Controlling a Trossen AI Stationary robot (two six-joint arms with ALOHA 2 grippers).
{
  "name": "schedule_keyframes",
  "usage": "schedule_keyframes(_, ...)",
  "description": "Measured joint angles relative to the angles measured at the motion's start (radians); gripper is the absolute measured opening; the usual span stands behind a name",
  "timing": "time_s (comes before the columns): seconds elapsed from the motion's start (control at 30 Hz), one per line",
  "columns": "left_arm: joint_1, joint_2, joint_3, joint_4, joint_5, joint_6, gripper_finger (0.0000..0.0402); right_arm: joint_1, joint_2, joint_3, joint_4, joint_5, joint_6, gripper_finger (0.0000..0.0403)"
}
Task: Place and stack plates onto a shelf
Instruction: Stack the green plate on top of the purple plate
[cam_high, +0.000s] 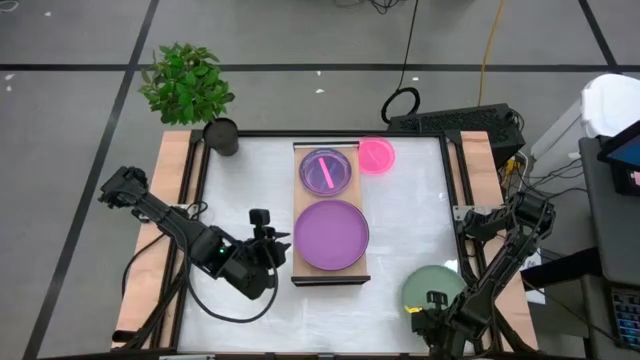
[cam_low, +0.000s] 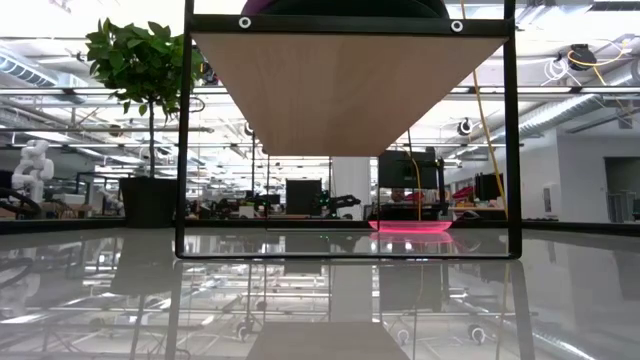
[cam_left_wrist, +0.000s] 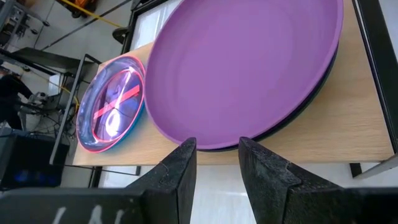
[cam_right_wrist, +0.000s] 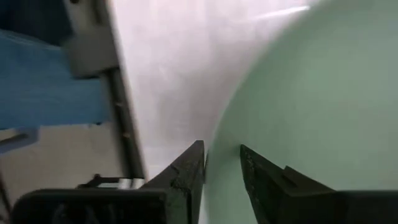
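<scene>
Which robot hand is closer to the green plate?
The right. The right gripper is at the green plate's rim; the left gripper is across the table beside the shelf.

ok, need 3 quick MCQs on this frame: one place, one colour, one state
1. Where is the sage-green plate?
A. on the shelf
B. on the table by the right end effector
C. beside the plant

2. What colour is the large top plate on the shelf?
A. purple
B. black
C. cyan

3. What is the left end effector doing?
A. gripping the pink plate
B. open, by the shelf's edge, holding nothing
C. out of sight

Key: B, it lies at the right end effector; A, clear from above; B, a gap between its fingers.
</scene>
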Motion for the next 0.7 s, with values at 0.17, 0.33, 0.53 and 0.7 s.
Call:
schedule_keyframes(0.17, 0.0, 0.0, 0.0, 0.0, 0.0, 0.0, 0.0127, 0.003, -0.002, -0.006, -0.079, 0.004, -0.002, 0.0046)
schedule_keyframes(0.33, 0.0, 0.0, 0.0, 0.0, 0.0, -0.001, 0.0127, 0.002, -0.005, -0.005, -0.096, 0.007, -0.037, 0.0007)
schedule_keyframes(0.53, 0.0, 0.0, 0.0, 0.0, 0.0, -0.001, 0.0127, 0.002, -0.02, 0.011, -0.163, 0.006, -0.043, 0.0003)
schedule_keyframes(0.7, 0.0, 0.0, 0.0, 0.001, 0.0, -0.001, 0.0127, 0.002, -0.052, 0.07, -0.309, 0.028, -0.053, 0.0)
